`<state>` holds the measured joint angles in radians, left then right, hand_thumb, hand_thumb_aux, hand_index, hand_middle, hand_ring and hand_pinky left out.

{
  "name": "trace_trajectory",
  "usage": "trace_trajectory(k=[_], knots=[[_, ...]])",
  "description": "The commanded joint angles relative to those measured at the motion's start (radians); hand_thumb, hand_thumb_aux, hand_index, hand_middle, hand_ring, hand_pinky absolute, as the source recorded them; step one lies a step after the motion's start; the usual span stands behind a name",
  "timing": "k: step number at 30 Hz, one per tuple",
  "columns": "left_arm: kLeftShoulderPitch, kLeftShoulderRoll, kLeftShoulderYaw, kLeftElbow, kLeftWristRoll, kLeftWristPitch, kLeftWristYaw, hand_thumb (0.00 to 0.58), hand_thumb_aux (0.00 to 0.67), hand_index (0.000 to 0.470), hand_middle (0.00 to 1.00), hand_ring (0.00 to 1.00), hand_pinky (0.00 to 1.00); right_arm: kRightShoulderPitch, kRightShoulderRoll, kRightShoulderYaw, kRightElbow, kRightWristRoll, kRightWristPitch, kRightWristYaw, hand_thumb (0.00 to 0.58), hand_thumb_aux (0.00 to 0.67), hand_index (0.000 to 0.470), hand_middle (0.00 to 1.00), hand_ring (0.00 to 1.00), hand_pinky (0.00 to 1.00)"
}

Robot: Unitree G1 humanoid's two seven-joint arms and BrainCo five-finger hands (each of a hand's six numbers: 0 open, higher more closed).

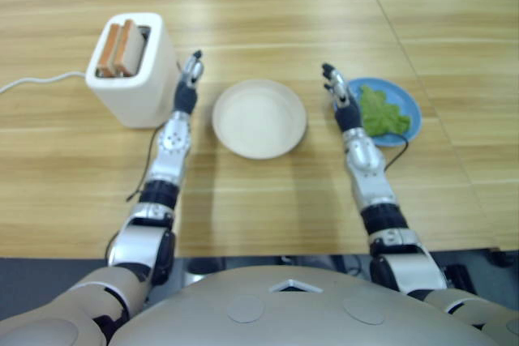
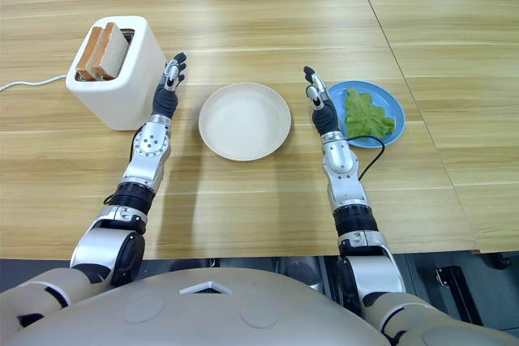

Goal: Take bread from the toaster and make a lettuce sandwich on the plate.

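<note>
The left hand (image 2: 168,80) and right hand (image 2: 316,101) hang released, holding nothing, with the plate (image 2: 243,123) between them and the lettuce (image 2: 365,115) just beside the right. Farther off toward the table's (image 2: 268,22) left edge, the bread (image 2: 101,50) stands in the toaster (image 2: 122,95), up-left of the nearer left hand.

Both views look forward and down from the head onto the table (image 2: 268,6), fairly near, from viewpoints slightly apart side by side. Shared field: toaster (image 2: 122,95) just left of the left hand (image 2: 169,80), plate (image 2: 243,123) between the hands, dish (image 2: 395,111) just right of the right hand (image 2: 317,100).
</note>
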<state>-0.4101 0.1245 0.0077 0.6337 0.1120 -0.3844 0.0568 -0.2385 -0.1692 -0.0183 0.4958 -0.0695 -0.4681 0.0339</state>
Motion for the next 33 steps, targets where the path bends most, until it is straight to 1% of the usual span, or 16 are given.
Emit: trace_trajectory(k=[1,8,10,11,12,15,16,17,18,19,22,25,27,29,33], knots=[[0.007,0.0,0.0,-0.001,0.001,0.01,0.0,0.0,0.0,0.0,0.0,0.0,0.0,0.001,-0.004,-0.008,0.011,-0.002,0.01,-0.003,0.0,0.0,0.0,0.0,0.0,0.0],[0.007,0.0,-0.002,0.001,0.001,0.011,-0.004,0.0,0.0,0.0,0.0,0.0,0.0,-0.001,-0.004,-0.008,0.014,0.001,0.011,-0.001,0.0,0.0,0.0,0.0,0.0,0.0],[0.01,-0.001,-0.009,-0.016,0.003,0.026,-0.015,0.0,0.0,0.0,0.0,0.0,0.0,0.0,-0.004,-0.009,0.015,0.001,0.01,-0.002,0.0,0.0,0.0,0.0,0.0,0.0],[0.036,-0.001,-0.018,-0.122,0.0,0.037,-0.029,0.0,0.0,0.0,0.0,0.0,0.0,0.0,-0.004,-0.01,0.016,0.002,0.01,-0.002,0.0,0.0,0.0,0.0,0.0,0.0],[0.068,0.003,-0.027,-0.274,-0.002,0.069,-0.048,0.0,0.0,0.0,0.0,0.0,0.0,0.001,-0.004,-0.011,0.019,0.003,0.009,-0.002,0.0,0.0,0.0,0.0,0.0,0.0],[0.132,0.04,-0.011,-0.754,-0.005,0.215,-0.093,0.0,0.0,0.0,0.0,0.0,0.0,0.001,-0.004,-0.013,0.029,0.005,0.006,0.0,0.0,0.0,0.0,0.0,0.0,0.0],[0.139,0.052,0.001,-0.858,-0.006,0.261,-0.103,0.0,0.0,0.0,0.0,0.0,0.0,0.001,-0.003,-0.014,0.032,0.005,0.005,0.001,0.0,0.0,0.0,0.0,0.0,0.0],[0.128,0.087,0.039,-0.953,0.015,0.333,-0.111,0.0,0.0,0.0,0.0,0.0,0.0,0.002,-0.002,-0.015,0.031,0.005,0.005,-0.001,0.0,0.0,0.0,0.0,0.0,0.0],[0.114,0.129,0.07,-1.001,0.06,0.402,-0.117,0.0,0.0,0.0,0.0,0.0,0.0,0.004,0.0,-0.016,0.032,0.004,0.005,-0.004,0.0,0.0,0.0,0.0,0.0,0.0],[0.099,0.188,0.094,-1.011,0.141,0.447,-0.116,0.0,0.0,0.0,0.0,0.0,0.0,0.004,0.004,-0.016,0.033,0.003,0.005,-0.007,0.0,0.0,0.0,0.0,0.0,0.0],[0.09,0.347,0.141,-0.924,0.386,0.55,-0.039,0.0,0.0,0.0,0.0,0.0,0.0,0.001,0.013,-0.013,0.038,-0.001,0.004,-0.012,0.0,0.0,0.0,0.0,0.0,0.0],[0.114,0.462,0.155,-0.769,0.526,0.64,0.019,0.0,0.0,0.0,0.0,0.0,0.0,-0.004,0.017,-0.012,0.043,-0.001,0.003,-0.01,0.0,0.0,0.0,0.0,0.0,0.0],[0.114,0.508,0.145,-0.641,0.565,0.681,0.041,0.0,0.0,0.0,0.0,0.0,0.0,-0.006,0.017,-0.013,0.044,0.0,0.002,-0.009,0.0,0.0,0.0,0.0,0.0,0.0],[0.093,0.529,0.136,-0.493,0.56,0.705,0.047,0.0,0.0,0.0,0.0,0.0,0.0,-0.007,0.017,-0.014,0.045,0.0,0.001,-0.008,0.0,0.0,0.0,0.0,0.0,0.0],[0.029,0.558,0.087,-0.245,0.578,0.697,0.1,0.0,0.0,0.0,0.0,0.0,0.0,-0.011,0.016,-0.016,0.053,0.001,-0.001,-0.009,0.0,0.0,0.0,0.0,0.0,0.0]])
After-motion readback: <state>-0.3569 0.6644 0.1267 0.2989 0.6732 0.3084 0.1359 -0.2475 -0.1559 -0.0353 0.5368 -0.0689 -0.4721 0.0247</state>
